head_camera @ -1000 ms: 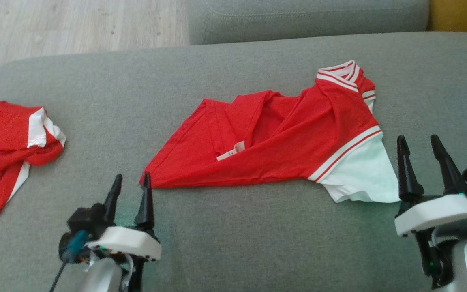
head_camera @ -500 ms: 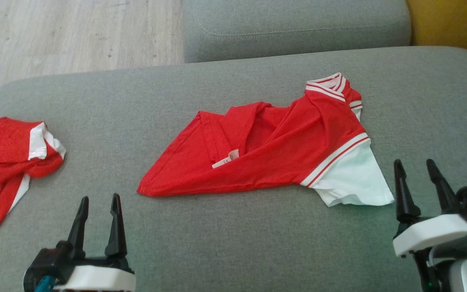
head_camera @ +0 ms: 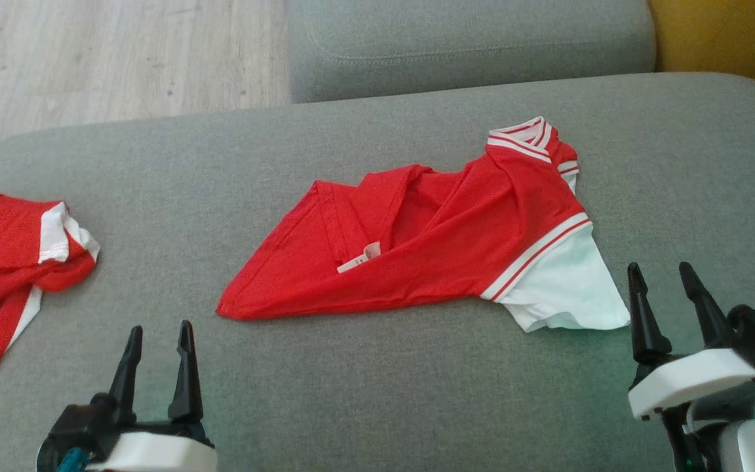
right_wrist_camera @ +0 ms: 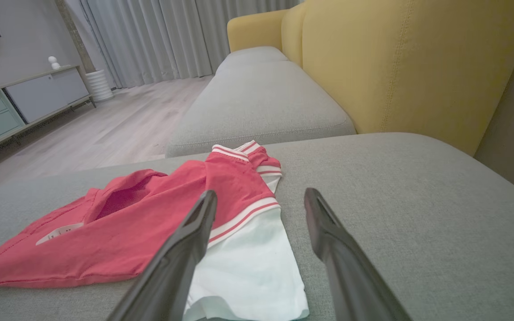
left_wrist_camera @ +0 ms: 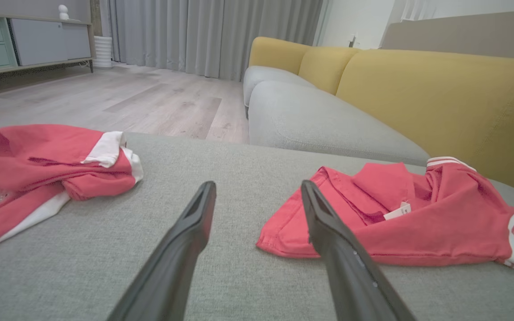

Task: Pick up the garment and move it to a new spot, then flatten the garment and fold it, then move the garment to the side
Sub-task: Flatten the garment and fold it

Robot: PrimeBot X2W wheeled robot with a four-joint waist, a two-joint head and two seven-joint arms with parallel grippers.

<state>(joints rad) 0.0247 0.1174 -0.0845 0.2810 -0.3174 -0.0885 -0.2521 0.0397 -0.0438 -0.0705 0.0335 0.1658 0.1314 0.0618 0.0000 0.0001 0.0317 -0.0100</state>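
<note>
Head view: garment (head_camera: 430, 242) is seen whole, laid at the middle of the cushion (head_camera: 377, 393), with left gripper (head_camera: 160, 326) and right gripper (head_camera: 657, 265) both framed at the near edge. Both sets of fingers are spread wide, nothing pinched, no cloth touched. Room detail is added by the wrist views: yellow backrest (right_wrist_camera: 400, 67), grey curtains (left_wrist_camera: 212, 35), wood floor (left_wrist_camera: 150, 98), a low cabinet (left_wrist_camera: 29, 40). The second red shirt (left_wrist_camera: 47, 156), crumpled at the cushion's left edge, is caught up close by left wrist view, well apart from the garment. From right wrist view the white sleeve (right_wrist_camera: 248, 263) is seen just ahead of the fingers, partly crossed by one finger.

Garment long axis is laid along the cushion's length, slightly skewed: red hem corner is pointed to the near left, striped trim (head_camera: 522, 134) to the far right. White sleeve is pointed at the near right corner, close to the right gripper. A white label (head_camera: 359, 257) is exposed in the open hem fold.
</note>
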